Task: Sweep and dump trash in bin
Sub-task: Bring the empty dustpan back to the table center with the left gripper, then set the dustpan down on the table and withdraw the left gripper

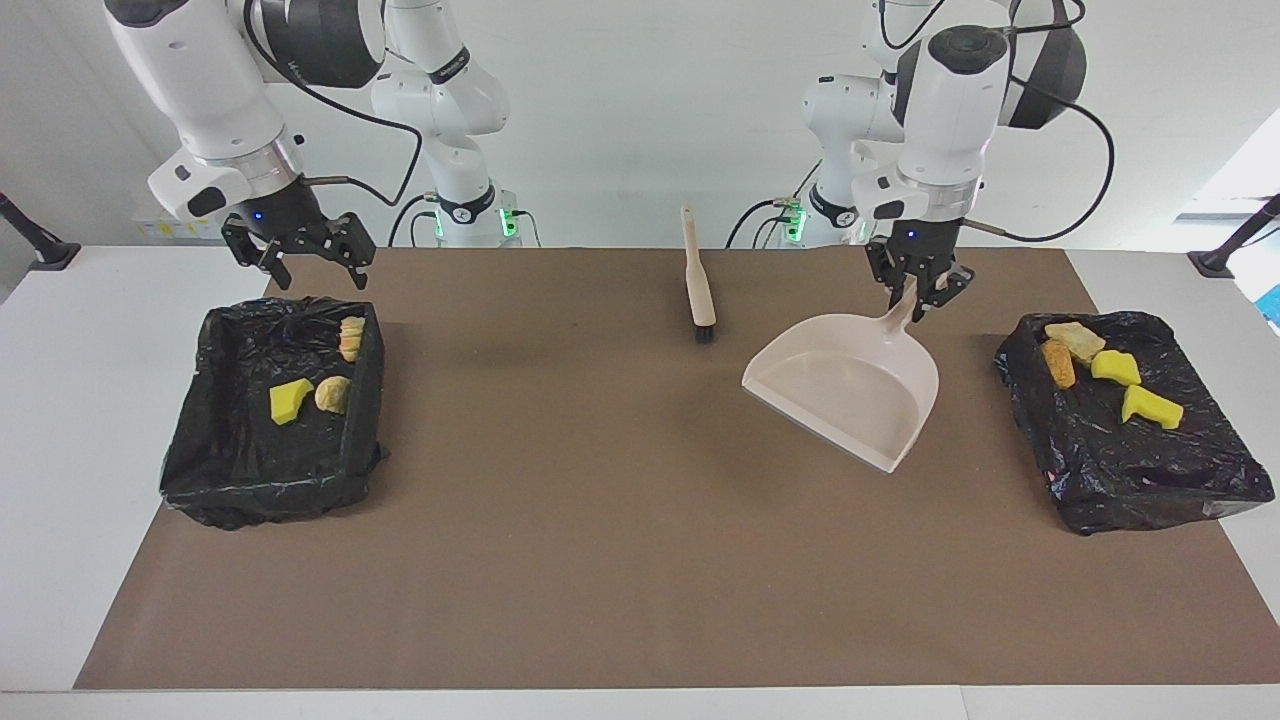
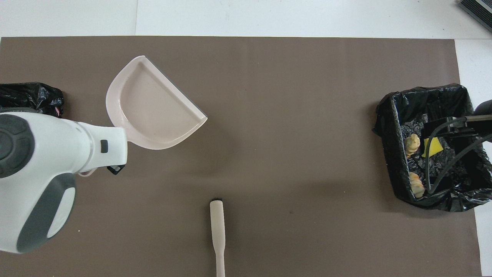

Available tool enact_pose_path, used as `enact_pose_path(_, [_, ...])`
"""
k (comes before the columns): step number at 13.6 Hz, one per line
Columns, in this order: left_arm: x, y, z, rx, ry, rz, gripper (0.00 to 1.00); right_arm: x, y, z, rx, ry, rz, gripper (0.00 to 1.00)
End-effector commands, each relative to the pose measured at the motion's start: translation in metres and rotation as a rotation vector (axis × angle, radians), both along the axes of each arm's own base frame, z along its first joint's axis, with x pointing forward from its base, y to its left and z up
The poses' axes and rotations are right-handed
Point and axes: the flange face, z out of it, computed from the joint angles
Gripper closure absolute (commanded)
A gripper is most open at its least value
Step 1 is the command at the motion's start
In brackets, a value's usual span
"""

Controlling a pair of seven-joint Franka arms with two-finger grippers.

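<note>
While the empty dustpan point(image 1: 845, 388) is held by its handle in the clamped left gripper point(image 1: 917, 296) above the mat point(image 1: 620, 560) and the right gripper point(image 1: 303, 262) waits spread wide, dumping is judged done, setting down next; small yellow and tan trash point(image 1: 1110, 368) lies in both bins point(image 1: 1150, 480).

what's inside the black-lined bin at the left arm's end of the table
Four scraps lie in the bin: a tan chunk, an orange-brown chunk and two yellow sponge bits. In the overhead view the left arm covers most of this bin.
</note>
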Motion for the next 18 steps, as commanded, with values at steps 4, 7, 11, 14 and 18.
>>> enact_pose_path(4, [0.036, -0.088, -0.096, -0.137, -0.049, 0.395, 1.00, -0.005, 0.001, 0.000, 0.017, -0.013, -0.007, 0.00])
enact_pose_path(7, [0.054, -0.117, -0.123, -0.185, -0.041, 0.576, 1.00, -0.005, 0.001, 0.000, 0.017, -0.011, -0.008, 0.00])
enact_pose_path(11, [0.049, -0.137, -0.121, -0.295, 0.008, 0.734, 1.00, -0.005, 0.001, 0.000, 0.017, -0.011, -0.008, 0.00])
enact_pose_path(14, [0.030, -0.160, -0.128, -0.284, 0.026, 0.694, 1.00, -0.005, 0.001, 0.000, 0.017, -0.013, -0.008, 0.00])
enact_pose_path(18, [0.025, -0.168, -0.146, -0.257, 0.053, 0.683, 0.91, -0.005, 0.001, 0.000, 0.017, -0.011, -0.008, 0.00])
